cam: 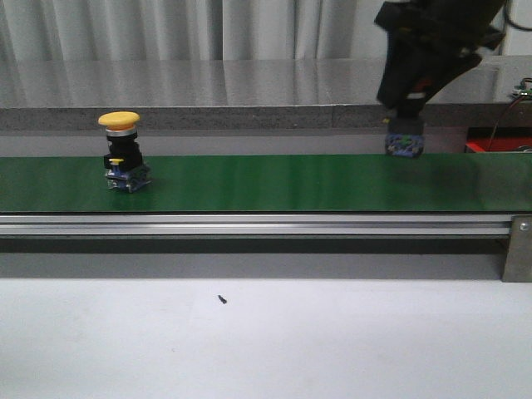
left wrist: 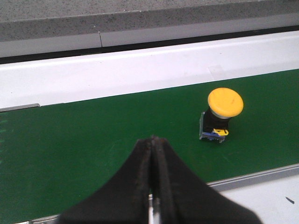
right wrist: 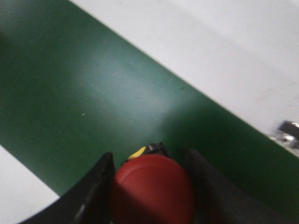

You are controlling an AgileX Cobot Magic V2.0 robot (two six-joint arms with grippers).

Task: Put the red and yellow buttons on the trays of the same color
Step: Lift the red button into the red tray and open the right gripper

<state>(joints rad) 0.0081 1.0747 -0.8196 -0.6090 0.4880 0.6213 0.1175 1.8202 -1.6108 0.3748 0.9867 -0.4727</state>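
Even indoor light, soft glare on green belt (cam: 291, 183), right wrist view motion-blurred

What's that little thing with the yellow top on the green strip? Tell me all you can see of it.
The yellow button is a push switch with a broad, smooth, mushroom-shaped yellow cap, a black body with a small yellow tab, and a bluish base that looks like plastic. It stands upright on the green belt, toward the robot's left. Nothing touches it but the belt. The left gripper, its fingers closed together, is apart from it.
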